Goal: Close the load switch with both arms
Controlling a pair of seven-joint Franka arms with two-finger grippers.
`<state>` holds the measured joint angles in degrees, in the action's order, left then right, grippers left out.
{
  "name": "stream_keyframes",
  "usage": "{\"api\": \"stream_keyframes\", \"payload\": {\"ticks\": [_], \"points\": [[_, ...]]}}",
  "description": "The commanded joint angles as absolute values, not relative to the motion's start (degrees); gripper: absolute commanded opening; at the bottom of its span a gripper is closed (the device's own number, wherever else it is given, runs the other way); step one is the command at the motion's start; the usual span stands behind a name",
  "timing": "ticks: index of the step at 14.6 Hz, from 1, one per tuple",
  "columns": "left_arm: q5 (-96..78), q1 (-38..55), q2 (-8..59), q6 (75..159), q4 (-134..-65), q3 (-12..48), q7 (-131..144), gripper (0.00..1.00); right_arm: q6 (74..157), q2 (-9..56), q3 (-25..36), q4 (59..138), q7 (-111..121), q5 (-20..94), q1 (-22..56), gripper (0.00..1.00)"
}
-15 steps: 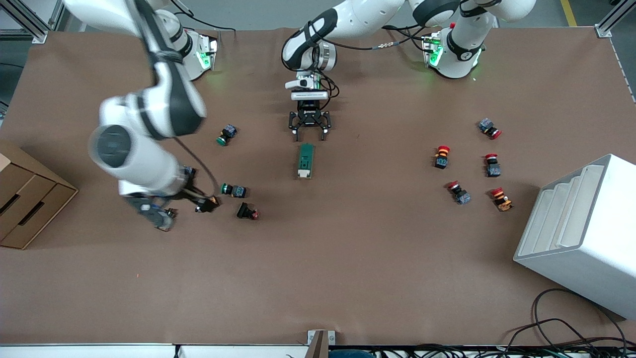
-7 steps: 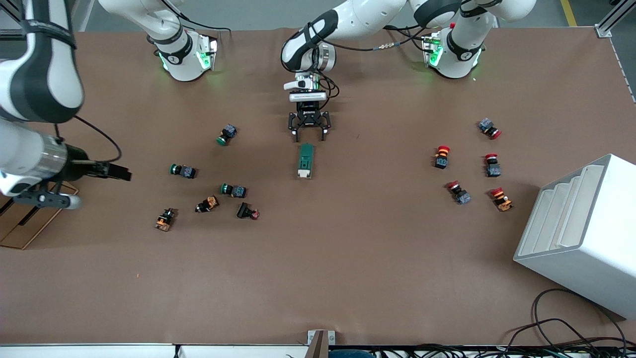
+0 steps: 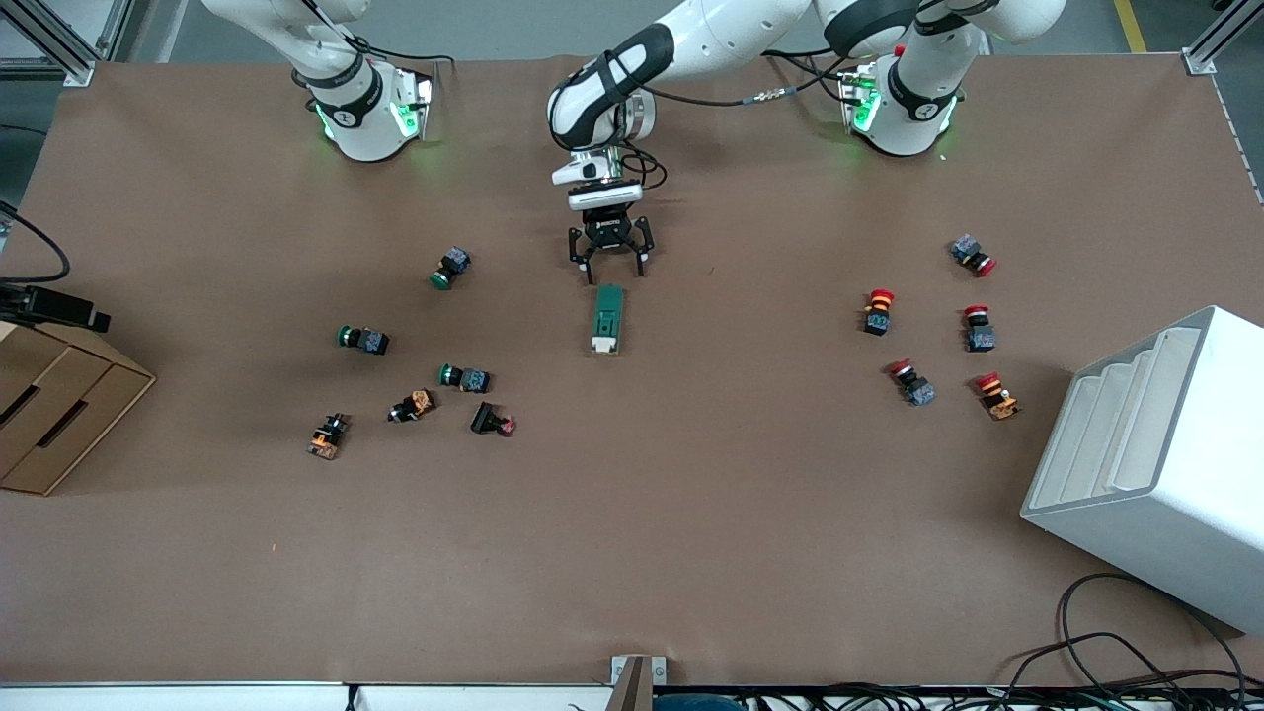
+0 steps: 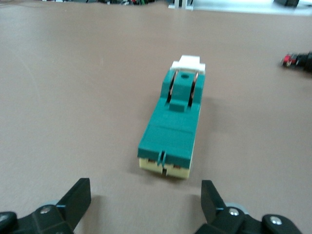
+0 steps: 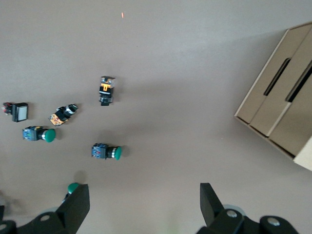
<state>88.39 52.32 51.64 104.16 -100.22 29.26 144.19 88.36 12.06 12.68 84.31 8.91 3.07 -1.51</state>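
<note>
The switch lies flat near the middle of the surface, its long axis running toward the front camera, white lever end nearest that camera. The left hand hovers low just off the switch's green end, fingers apart and wider than the block — in the left wrist view the switch sits centred between the two tips. A good approach, I judge, is to come straight down along that axis and pin the body square, so the block cannot skate on the smooth brown covering when the lever is pushed.

The right hand is up high over the right arm's end of the surface, fingers apart, looking down on scattered buttons and a cardboard box.

The switch is hard moulded plastic — a stepped green housing on a cream base, with two thin copper-coloured blades by the raised hub.
</note>
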Motion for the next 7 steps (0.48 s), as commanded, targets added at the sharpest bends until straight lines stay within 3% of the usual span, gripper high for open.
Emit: {"api": "stream_keyframes", "payload": {"ticks": [1,4,7], "points": [[78.53,51.77,51.77,104.85,-95.29,30.5,135.47,1.0,87.63,11.43,11.6,83.42,7.91,-2.27,0.96,1.0],[72.61,51.77,51.77,104.5,-90.1,30.5,131.84,1.0,81.84,11.78,11.69,77.36,8.0,-1.67,0.7,1.0],[68.66,51.77,51.16,104.33,-87.9,30.5,128.69,1.0,82.09,12.04,11.69,75.51,8.26,-2.02,0.61,1.0]]}}
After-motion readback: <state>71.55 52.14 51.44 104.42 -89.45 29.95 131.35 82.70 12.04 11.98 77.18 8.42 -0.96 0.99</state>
